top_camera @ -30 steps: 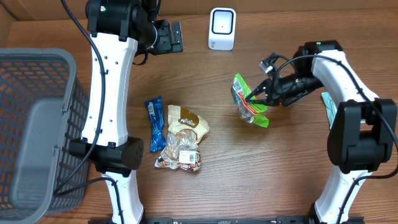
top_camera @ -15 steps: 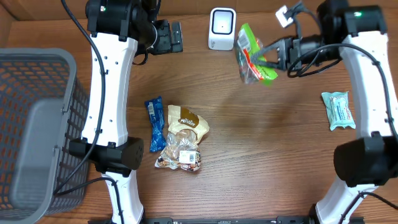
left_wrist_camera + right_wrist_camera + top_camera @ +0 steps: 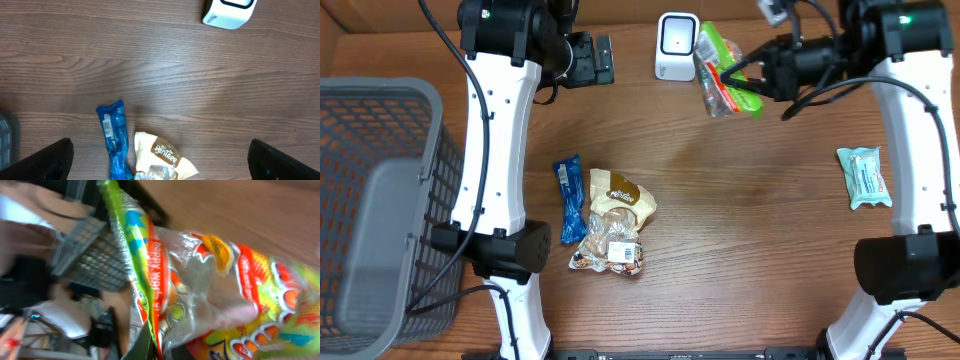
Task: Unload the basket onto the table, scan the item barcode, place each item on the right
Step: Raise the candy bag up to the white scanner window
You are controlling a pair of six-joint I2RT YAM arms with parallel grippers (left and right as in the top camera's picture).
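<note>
The item is a green and orange snack bag point(image 3: 718, 72), held up off the table with my right gripper point(image 3: 738, 74) shut on its edge. It hangs just right of the white barcode scanner point(image 3: 677, 45) at the table's back. In the right wrist view the bag point(image 3: 210, 280) fills the frame, blurred, with a dark finger point(image 3: 145, 347) at its lower edge. A barcode shows on the bag's upper side. My left gripper point(image 3: 590, 60) is open high at the back left, holding nothing. In the left wrist view its fingers point(image 3: 45, 160) stand wide apart above the table, and the scanner point(image 3: 229, 12) sits at the top.
A blue wrapper point(image 3: 568, 198) and a tan Pantree bag point(image 3: 615, 225) lie together left of centre. A pale teal packet point(image 3: 865, 178) lies at the right. A grey mesh basket point(image 3: 380, 200) stands at the left edge.
My right arm has lifted the snack bag from above the table's right middle and carried it back to beside the scanner. The left arm has stayed still.
</note>
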